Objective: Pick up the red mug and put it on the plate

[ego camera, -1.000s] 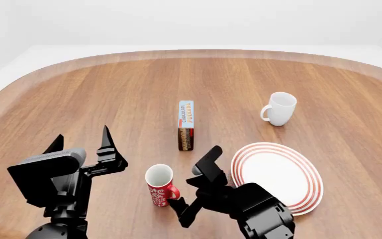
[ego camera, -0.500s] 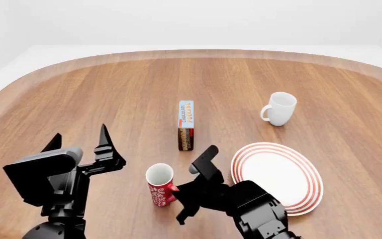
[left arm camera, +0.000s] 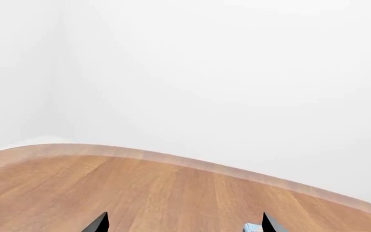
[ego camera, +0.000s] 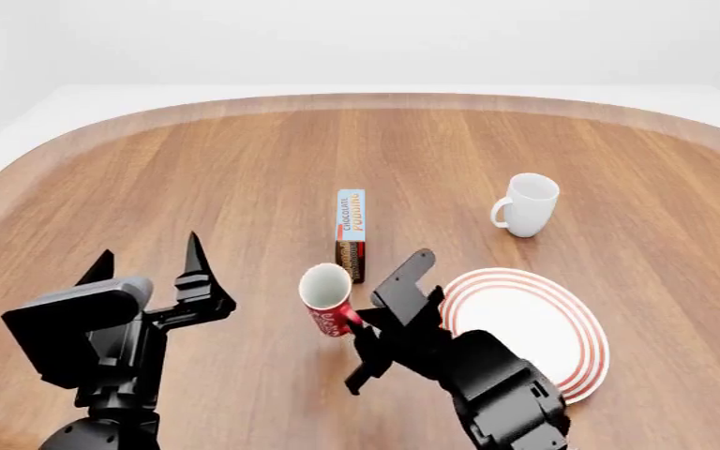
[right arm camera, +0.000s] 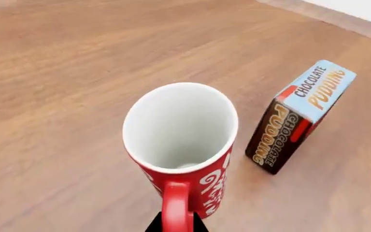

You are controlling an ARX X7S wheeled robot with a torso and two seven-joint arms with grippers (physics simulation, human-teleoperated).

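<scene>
Your left gripper (ego camera: 147,267) hangs spread and empty over the table (ego camera: 210,169). Your right gripper (ego camera: 357,322) clamps the red mug (ego camera: 326,298) by its handle, just beside the pudding box (ego camera: 352,234), left of the plate (ego camera: 523,333).

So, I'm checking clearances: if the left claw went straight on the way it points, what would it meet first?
Probably nothing: the left claw points out over bare table, with the pudding box just off to one side.
</scene>
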